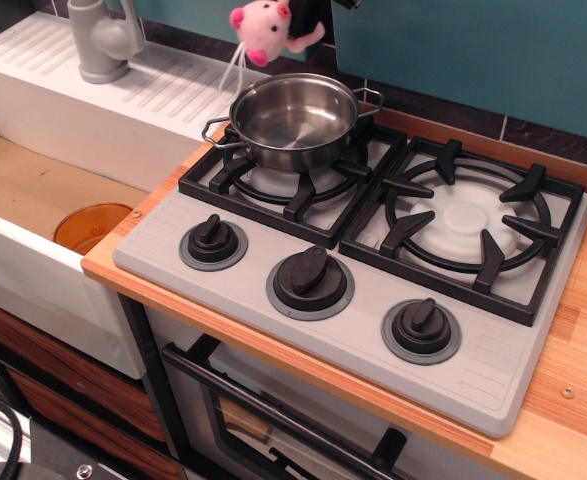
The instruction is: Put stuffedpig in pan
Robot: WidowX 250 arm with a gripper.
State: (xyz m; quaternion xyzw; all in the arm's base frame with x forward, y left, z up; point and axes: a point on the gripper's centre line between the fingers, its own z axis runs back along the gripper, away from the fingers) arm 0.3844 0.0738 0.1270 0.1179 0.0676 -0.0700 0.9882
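The stuffedpig (266,27) is a fuzzy light-pink plush with a darker snout and a white string hanging down. It hangs in the air at the top of the view, above the far-left rim of the pan (293,120). My gripper (303,18) is black, mostly cut off by the top edge, and is shut on the pig's rear. The pan is a shiny steel pot with two loop handles. It stands empty on the back-left burner.
A grey stove top (353,270) carries two black grates and three black knobs. A white sink (43,190) with an orange bowl in it lies to the left, with a grey faucet (98,40) behind it. A wooden counter (573,390) runs along the front and right.
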